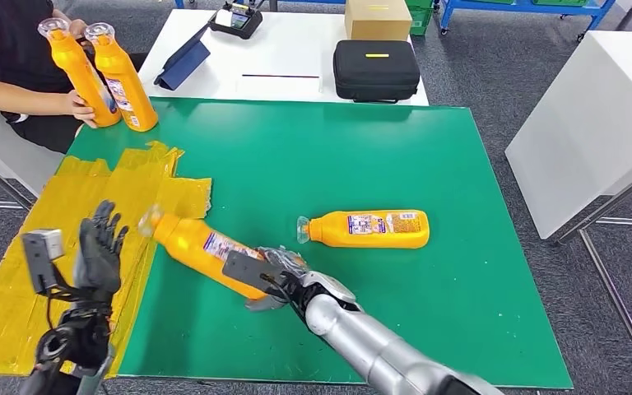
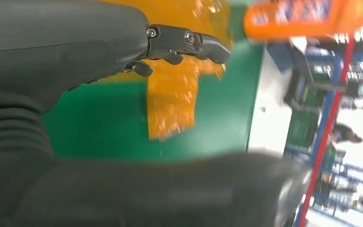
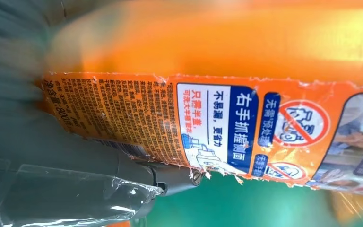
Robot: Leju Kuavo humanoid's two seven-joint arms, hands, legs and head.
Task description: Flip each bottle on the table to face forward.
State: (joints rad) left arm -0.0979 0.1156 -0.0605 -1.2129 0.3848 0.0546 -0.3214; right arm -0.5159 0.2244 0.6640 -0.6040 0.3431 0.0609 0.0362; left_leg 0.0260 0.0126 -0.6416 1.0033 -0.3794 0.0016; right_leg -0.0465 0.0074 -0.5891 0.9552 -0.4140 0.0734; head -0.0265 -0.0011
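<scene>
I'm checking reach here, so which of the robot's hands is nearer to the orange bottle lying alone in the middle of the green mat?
Right. The right hand grips the other bottle, just beside the lone bottle. The left hand hangs open over the yellow sheet, farther off.

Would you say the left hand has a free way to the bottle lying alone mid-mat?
Probably not: the left hand is open over the yellow tape, and the bottle that the right hand holds lies between it and the lone bottle.

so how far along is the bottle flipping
Done: a person's hand holds two bottles upright at the mat's far corner. In hand: the right hand grips a tilted bottle. Left: another bottle lies on the green mat. The left hand is empty.
</scene>
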